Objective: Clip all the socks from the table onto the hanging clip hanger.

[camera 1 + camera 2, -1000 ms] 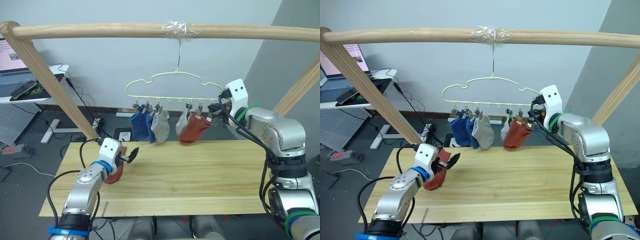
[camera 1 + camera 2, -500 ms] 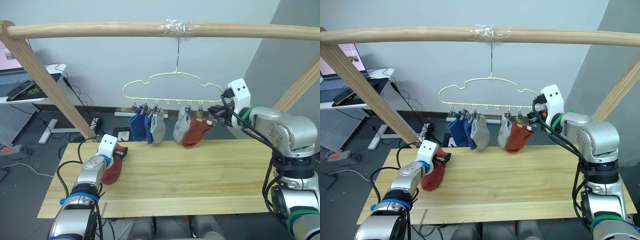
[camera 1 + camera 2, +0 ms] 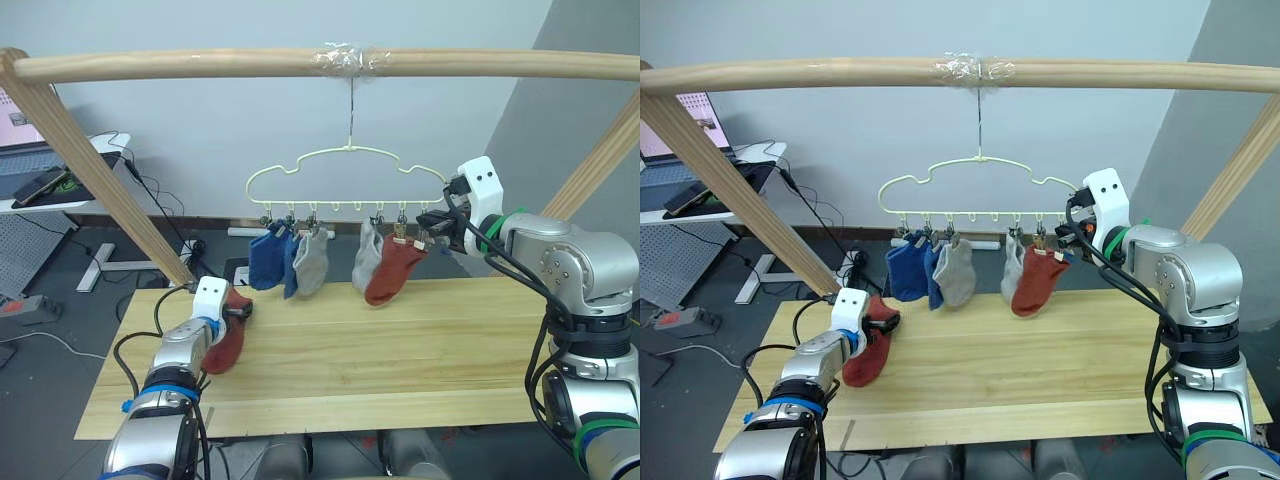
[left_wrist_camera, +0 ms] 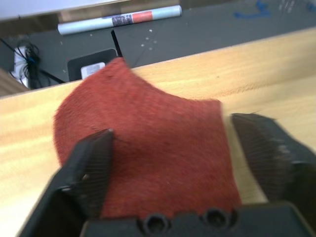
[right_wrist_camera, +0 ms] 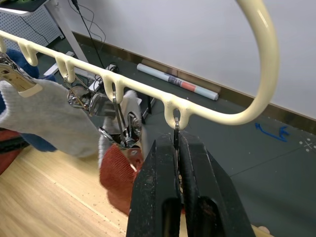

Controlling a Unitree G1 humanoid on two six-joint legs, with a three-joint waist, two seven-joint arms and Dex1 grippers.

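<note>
Left fingers [image 4: 170,163] lowered onto fuzzy sock [image 4: 148,153].

socks [image 3: 300,262]: blue, grey, rust-red | clip hanger [image 3: 345,170]: pale yellow | table [image 3: 400,350]: light wood

Five socks [image 3: 300,262] hang clipped on the clip hanger [image 3: 345,180] (sixth, rust-red sock [image 3: 227,338], on table [image 3: 400,350]).

**Right wrist: jaws pinched on end clip**

Right gripper [image 5: 176,163], jaws pressed together on the thin metal clip [image 5: 176,132] hanging from the last loop of the pale-yellow hanger [image 5: 217,117]. Hanger bar runs off with more loops along it. Next clip over holds a rust-red sock [image 5: 117,173]. Grey sock [image 5: 47,118] clipped further along; blue fabric behind it. Wooden desk [image 5: 44,202] below. Dark floor beyond, a pale tube [image 5: 177,82] lying by the wall.
</note>
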